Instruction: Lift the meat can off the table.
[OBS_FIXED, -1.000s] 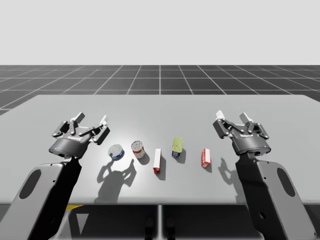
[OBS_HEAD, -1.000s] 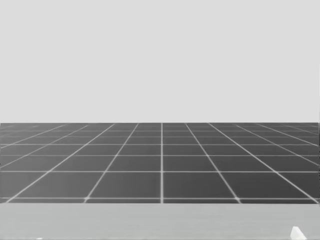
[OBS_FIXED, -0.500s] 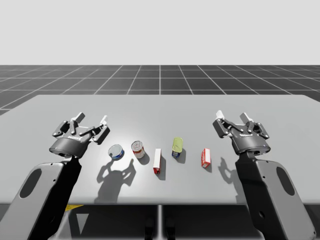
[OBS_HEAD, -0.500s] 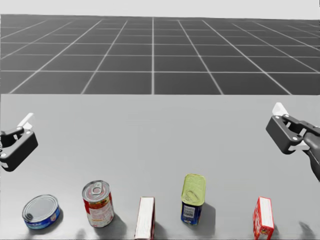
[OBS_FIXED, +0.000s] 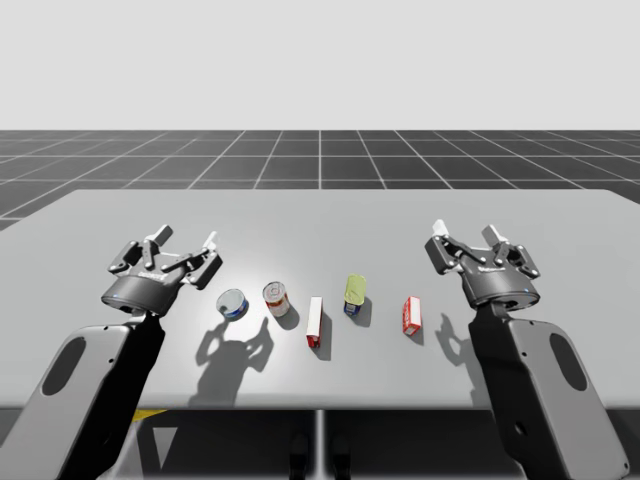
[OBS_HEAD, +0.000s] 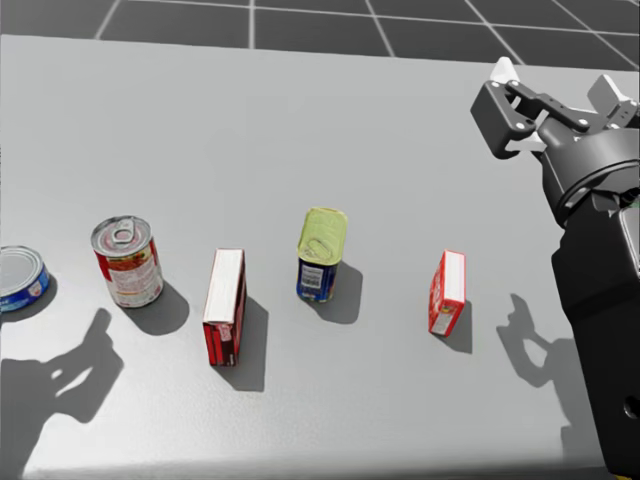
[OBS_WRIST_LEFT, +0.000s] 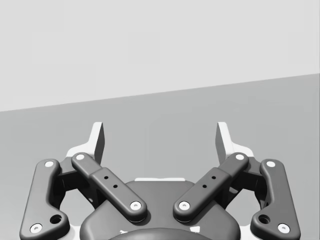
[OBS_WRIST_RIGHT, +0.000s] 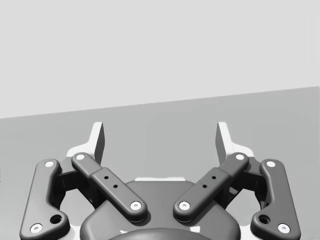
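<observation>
Meat can (OBS_HEAD: 320, 255): blue sides, yellow-green pull-tab lid. It stands upright on the table (OBS_HEAD: 300, 120), between the tall red-and-white box (OBS_HEAD: 224, 305) and the small red box (OBS_HEAD: 447, 292). There is a label patch on its side, but the print is too fine to make out. The row runs on to a red round can (OBS_HEAD: 127, 261) and a flat blue can (OBS_HEAD: 18, 278).

Head view: right gripper (OBS_HEAD: 556, 78) beyond the small red box, well apart from the can.

High view: left gripper (OBS_FIXED: 184, 238) near the flat blue can, not touching.

Both wrist views: fingers (OBS_WRIST_LEFT: 98, 140) spread wide, bare table between them.
</observation>
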